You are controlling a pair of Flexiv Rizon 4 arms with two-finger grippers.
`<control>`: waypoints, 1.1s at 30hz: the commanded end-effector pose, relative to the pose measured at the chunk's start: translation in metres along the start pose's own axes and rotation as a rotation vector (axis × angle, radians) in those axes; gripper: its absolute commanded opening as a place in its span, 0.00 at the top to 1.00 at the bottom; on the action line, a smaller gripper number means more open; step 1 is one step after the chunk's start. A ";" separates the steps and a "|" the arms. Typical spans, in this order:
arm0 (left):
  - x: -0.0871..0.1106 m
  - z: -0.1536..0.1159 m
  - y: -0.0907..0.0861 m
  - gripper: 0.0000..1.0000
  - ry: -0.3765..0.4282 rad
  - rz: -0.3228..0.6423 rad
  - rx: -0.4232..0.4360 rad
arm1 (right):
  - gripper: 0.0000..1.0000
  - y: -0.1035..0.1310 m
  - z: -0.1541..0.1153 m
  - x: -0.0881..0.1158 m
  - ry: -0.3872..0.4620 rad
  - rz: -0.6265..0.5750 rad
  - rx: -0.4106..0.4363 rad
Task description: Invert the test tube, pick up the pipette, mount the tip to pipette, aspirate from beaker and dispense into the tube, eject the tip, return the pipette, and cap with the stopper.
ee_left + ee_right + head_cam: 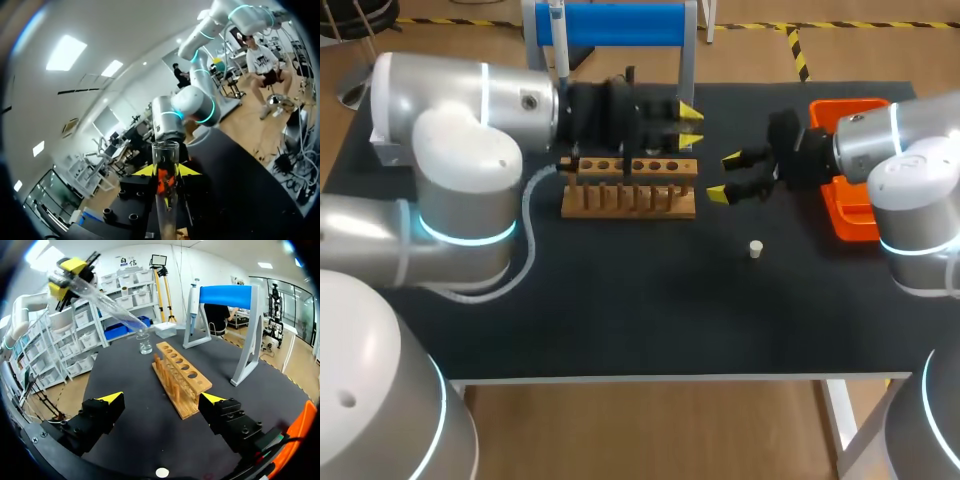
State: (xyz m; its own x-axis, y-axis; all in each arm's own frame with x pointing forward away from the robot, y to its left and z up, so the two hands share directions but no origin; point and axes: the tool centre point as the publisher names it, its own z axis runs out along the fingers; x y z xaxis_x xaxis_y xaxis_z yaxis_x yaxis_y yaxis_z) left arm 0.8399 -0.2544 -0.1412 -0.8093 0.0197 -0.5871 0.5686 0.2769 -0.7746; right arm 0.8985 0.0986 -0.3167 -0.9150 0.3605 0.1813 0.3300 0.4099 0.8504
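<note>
My left gripper (690,116) hovers above the right end of the wooden tube rack (630,186), shut on a clear test tube (166,195). The tube sticks out past the yellow tips (145,171). From the right wrist the same tube (107,305) slants down from the left gripper (67,276) over the beaker (144,343). My right gripper (724,176) stands open and empty just right of the rack, low over the mat; it (161,398) faces the rack (181,376). The pipette (557,30) hangs on the blue stand (620,25). A white stopper (756,248) lies on the mat.
An orange tray (850,170) sits at the right edge under my right arm. The blue stand (225,296) with the pipette (193,305) rises behind the rack. The stopper (161,472) lies under my right gripper.
</note>
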 end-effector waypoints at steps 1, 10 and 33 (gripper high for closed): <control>-0.019 -0.006 0.010 1.00 0.009 -0.062 0.059 | 0.00 0.000 -0.001 0.001 -0.001 0.000 0.001; -0.035 -0.013 0.033 1.00 -0.031 -0.198 0.142 | 0.00 0.000 -0.001 0.001 -0.001 0.000 0.001; -0.054 -0.013 0.046 1.00 -0.008 -0.301 0.174 | 0.00 0.000 -0.001 0.001 -0.001 0.000 0.001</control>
State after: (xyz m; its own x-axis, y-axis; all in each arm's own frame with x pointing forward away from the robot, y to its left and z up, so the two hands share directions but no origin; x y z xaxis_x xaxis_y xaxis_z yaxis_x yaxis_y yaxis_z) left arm 0.9057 -0.2300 -0.1419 -0.9436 -0.0486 -0.3275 0.3214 0.1032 -0.9413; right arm 0.8980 0.0987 -0.3163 -0.9147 0.3614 0.1809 0.3304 0.4109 0.8497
